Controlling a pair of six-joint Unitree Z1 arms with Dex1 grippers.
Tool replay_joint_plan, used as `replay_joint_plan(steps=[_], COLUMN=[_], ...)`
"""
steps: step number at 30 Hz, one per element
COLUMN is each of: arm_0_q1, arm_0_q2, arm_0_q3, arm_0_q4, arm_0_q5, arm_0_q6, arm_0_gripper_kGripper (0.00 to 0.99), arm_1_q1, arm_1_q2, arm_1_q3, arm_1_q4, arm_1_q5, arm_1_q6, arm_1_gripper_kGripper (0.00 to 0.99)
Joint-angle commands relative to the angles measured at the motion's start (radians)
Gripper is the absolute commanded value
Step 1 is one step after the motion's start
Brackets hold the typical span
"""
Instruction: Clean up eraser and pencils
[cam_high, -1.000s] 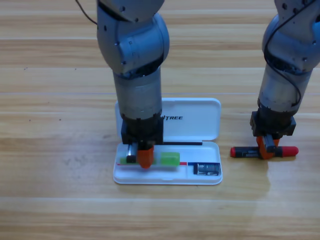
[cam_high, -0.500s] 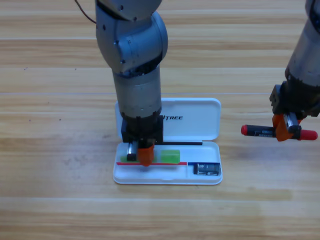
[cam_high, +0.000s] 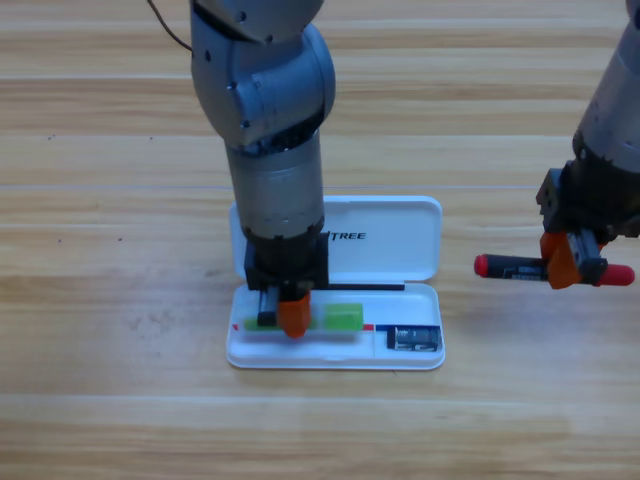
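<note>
Stowing: left gripper (cam_high: 290, 315) at green pencil (cam_high: 340, 317) in case (cam_high: 400, 240); jaw state indeterminate.
Done: eraser (cam_high: 414, 339) stowed.
Remaining: right gripper (cam_high: 562, 262) pinching black pencil (cam_high: 512, 268), airborne.

The left tool (cam_high: 285, 315) covers the middle of the green pencil (cam_high: 340, 318) in the white case (cam_high: 400, 240), hiding its grip. The right arm (cam_high: 610, 150) is cut off by the frame's right edge; print on the black-and-red pencil (cam_high: 510, 268) is unreadable.
</note>
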Motion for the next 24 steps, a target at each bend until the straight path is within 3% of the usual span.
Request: replay_joint_plan(steps=[1,23,24], arm_0_q1=[0.012,0.011,0.011], arm_0_q2=[0.065,0.054,0.051], arm_0_q3=[0.028,0.020,0.019], arm_0_q4=[-0.007,0.001,0.005], arm_0_q5=[-0.016,-0.025,-0.025], arm_0_q6=[-0.013,-0.040,-0.040], arm_0_gripper_kGripper=[0.000,0.000,0.038], arm_1_q1=[0.053,0.087,0.090], arm_1_q2=[-0.012,0.040,0.043], arm_1_q3=[0.009,-0.045,-0.048], arm_1_q4=[0.018,0.018,0.018], arm_1_q5=[0.018,0.018,0.018], arm_1_q6=[0.018,0.040,0.041], arm_1_gripper_kGripper=[0.000,0.000,0.000])
